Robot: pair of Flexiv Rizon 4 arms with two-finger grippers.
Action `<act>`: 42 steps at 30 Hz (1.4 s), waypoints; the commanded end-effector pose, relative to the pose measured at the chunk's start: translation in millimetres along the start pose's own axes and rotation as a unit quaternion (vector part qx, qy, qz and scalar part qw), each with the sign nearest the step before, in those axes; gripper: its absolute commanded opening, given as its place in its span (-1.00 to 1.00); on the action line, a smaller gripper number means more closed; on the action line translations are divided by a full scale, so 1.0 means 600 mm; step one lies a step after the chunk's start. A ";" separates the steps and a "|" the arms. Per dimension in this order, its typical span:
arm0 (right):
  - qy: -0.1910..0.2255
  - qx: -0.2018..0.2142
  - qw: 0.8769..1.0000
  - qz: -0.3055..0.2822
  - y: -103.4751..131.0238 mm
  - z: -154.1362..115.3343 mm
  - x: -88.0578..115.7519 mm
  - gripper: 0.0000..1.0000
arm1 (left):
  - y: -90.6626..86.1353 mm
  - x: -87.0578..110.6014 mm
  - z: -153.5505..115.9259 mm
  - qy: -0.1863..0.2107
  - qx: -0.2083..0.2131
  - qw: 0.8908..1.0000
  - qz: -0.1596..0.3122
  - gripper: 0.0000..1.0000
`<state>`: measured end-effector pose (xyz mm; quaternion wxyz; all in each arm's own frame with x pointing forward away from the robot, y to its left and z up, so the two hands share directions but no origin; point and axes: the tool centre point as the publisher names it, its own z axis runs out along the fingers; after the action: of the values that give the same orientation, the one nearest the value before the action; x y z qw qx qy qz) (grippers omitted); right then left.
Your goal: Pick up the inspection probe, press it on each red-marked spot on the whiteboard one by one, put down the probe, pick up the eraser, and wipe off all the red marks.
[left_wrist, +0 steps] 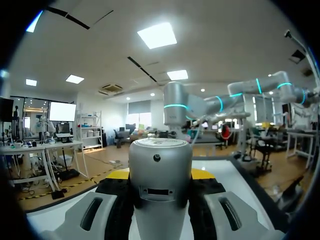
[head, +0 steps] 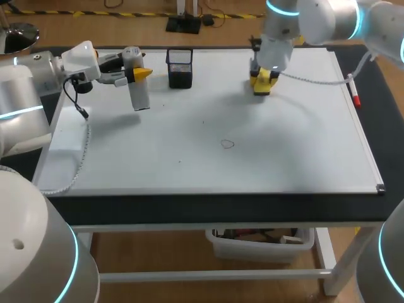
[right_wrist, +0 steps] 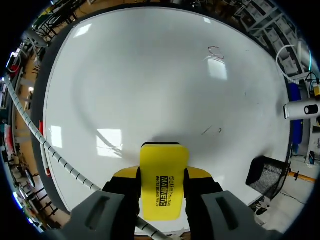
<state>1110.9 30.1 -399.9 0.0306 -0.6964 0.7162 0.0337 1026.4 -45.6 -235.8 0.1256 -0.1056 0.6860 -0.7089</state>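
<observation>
Basket (on whiteboard) between probe and eraser

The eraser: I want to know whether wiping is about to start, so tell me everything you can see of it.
The eraser is a yellow, plastic-looking oblong block with rounded corners and dark print on its broad face. The right gripper is shut on it, its fingers pressing the two long sides. It is held low over the far part of the whiteboard, apart from the black mesh holder. Whether it touches the board cannot be told.
</observation>
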 end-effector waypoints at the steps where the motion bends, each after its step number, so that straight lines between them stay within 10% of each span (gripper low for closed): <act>1: -0.009 0.006 1.000 0.016 -0.005 -0.031 0.065 -1.00 | -0.001 0.000 0.000 -0.001 0.001 1.000 0.001 -1.00; 18: -0.001 0.011 0.996 0.087 -0.020 -0.056 0.220 -1.00 | -0.001 0.000 0.000 -0.001 0.001 1.000 0.001 -1.00; 42: -0.003 0.005 0.995 0.098 -0.014 -0.061 0.248 -1.00 | -0.001 0.000 0.000 -0.001 0.001 1.000 0.001 -1.00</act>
<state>1114.5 -120.6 -377.8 0.0343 -0.6211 0.7821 0.0358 1026.3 -45.6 -235.8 0.1256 -0.1056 0.6860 -0.7089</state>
